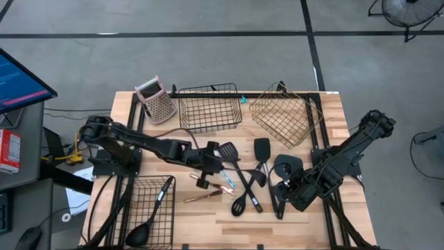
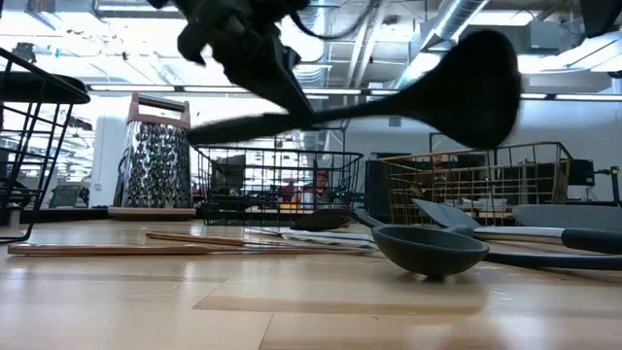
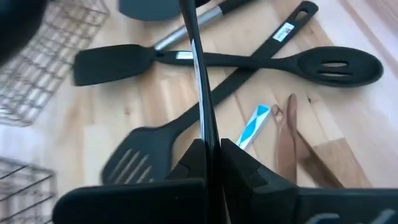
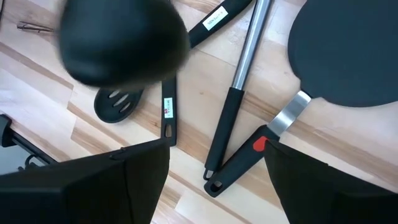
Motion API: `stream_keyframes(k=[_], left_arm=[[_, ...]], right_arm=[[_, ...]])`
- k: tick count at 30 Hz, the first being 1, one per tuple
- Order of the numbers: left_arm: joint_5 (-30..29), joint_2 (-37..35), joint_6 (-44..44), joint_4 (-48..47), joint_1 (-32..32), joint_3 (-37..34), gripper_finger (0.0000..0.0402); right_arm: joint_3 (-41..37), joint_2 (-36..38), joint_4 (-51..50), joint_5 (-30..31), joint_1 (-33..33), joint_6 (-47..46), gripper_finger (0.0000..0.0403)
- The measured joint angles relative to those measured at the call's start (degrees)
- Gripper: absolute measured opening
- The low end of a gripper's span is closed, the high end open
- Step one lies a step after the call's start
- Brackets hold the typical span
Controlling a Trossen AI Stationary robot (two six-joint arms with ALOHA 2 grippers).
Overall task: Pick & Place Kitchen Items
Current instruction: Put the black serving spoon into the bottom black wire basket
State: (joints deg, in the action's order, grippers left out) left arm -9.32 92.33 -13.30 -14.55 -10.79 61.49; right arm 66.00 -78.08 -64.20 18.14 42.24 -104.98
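Left gripper (image 1: 203,169), from above, hangs over mid-table, clamped on a black utensil whose shape the arm hides. Right gripper (image 1: 295,189) waits spread wide over the utensil pile (image 1: 250,182) to the right. A black wire basket (image 1: 151,208) at the near left already contains a ladle.

Low view: the held piece is a ladle (image 2: 428,92), a matte black bowl on a slim handle, carried level well above the wood.

Left wrist view: fingers (image 3: 198,163) pinch the thin handle (image 3: 198,74) edge-on, so I judge it could swivel or slip and drop back onto the spatulas below.

Right wrist view: splayed jaws frame a steel-handled turner (image 4: 339,53) lying flat.
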Motion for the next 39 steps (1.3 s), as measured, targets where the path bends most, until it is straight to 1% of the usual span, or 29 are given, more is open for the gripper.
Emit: stream_keyframes(k=[7,10,13,17,23,28,32,39], left_arm=[[-0.6,-8.7,0.1,-7.9,0.8,0.0,0.0002],[-0.7,-12.7,0.1,-8.7,0.6,0.0,0.0002],[-0.3,-16.8,0.1,-10.7,0.6,0.0,0.0002],[1.1,-22.3,1.6,-16.1,0.3,0.0,0.0002],[7.0,-28.9,3.1,-30.3,-3.0,0.0,0.0002],[14.2,-32.7,9.6,-40.0,-6.9,0.0,0.0002],[18.8,-36.0,14.6,-44.7,-10.1,0.0,0.0002],[23.7,-40.1,25.2,-51.1,-13.8,0.0,0.0002]], right_arm=[[0.0,0.0,-0.1,0.0,0.0,0.6,0.026],[0.0,0.0,-0.1,0.0,0.0,0.6,0.026],[0.0,0.0,-0.1,0.0,0.0,0.6,0.026],[0.0,0.0,-0.1,0.1,-0.1,0.6,0.026],[0.0,0.0,0.0,0.1,-0.1,0.5,0.026],[0.0,0.0,0.0,0.1,-0.2,0.5,0.026],[0.0,0.0,0.0,0.1,-0.9,0.6,0.026],[0.0,0.0,0.0,0.2,-2.8,2.1,0.026]])
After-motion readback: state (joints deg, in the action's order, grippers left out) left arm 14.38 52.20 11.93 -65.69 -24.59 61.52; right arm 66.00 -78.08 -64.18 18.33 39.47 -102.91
